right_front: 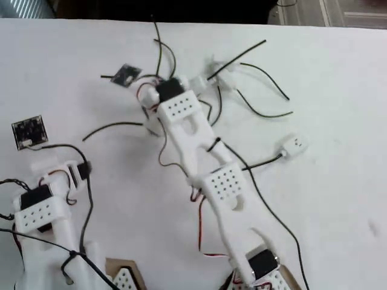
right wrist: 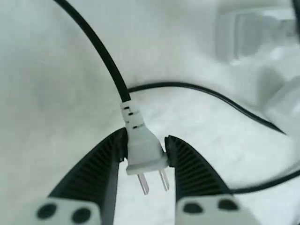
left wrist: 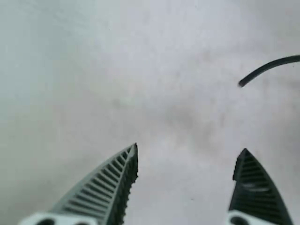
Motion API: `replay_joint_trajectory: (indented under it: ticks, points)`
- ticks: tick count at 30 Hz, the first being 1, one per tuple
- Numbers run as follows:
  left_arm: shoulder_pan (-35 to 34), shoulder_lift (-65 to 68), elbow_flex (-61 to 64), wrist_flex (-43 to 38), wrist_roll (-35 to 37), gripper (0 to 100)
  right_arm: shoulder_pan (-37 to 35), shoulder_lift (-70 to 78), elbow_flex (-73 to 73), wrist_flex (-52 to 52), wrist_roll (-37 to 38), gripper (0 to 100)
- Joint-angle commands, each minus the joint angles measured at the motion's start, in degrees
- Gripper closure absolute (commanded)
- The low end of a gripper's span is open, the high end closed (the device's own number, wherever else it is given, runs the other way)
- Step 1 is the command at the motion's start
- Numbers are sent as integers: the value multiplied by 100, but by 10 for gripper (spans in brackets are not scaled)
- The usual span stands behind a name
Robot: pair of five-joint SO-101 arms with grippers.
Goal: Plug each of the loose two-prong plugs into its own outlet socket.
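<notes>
White two-prong plug (right wrist: 143,152) sits clamped between the fingers of the right hand (right wrist: 145,137) in the right wrist view. Its prongs are bare and point back toward the camera, and a black cord (right wrist: 101,51) runs off its ribbed neck. A second thin lead (right wrist: 211,96) curves over the bench (right wrist: 42,79) just past the plug. Beyond that are pale blocks (right wrist: 255,28), too blurred to say whether they are sockets.

From the high view the grasp is hidden: the right arm (right_front: 181,115) stretches from 5 o'clock up to about 11 o'clock and its own body covers the tip. This view adds the layout. One outlet socket (right_front: 294,144) lies at 3 o'clock on a black lead, well apart from the arm's tip, and the marks on its face are too small to read. A white cluster (right_front: 221,72) sits at 1 o'clock among loose cords, its shapes hard to make out. Two small dark boards lie at 9 o'clock (right_front: 29,130) and 11 o'clock (right_front: 125,74). The left arm (right_front: 39,211) is at 8 o'clock, cut off by the frame edge.

In the left wrist view the left hand (left wrist: 189,149) is spread wide, nothing between its fingers, over bare bench. A loose cord end (left wrist: 267,69) lies beyond one fingertip.
</notes>
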Motion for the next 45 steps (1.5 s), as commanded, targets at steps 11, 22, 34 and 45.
replay_joint_trajectory:
  ticks: [11, 22, 34, 45]
  points:
    - [48, -171, -176, -114, 53, 679, 936, -4259, 5301, 13, -404, 980]
    - [48, -145, -176, -114, 26, 679, 1191, -5411, 8220, -1015, -1213, 978]
    - [66, -145, -176, -114, 26, 679, 629, -5543, 9503, -1657, -1424, 853]
    - [75, -145, -176, -114, 26, 679, 532, -6000, 9477, -1042, -1424, 793]
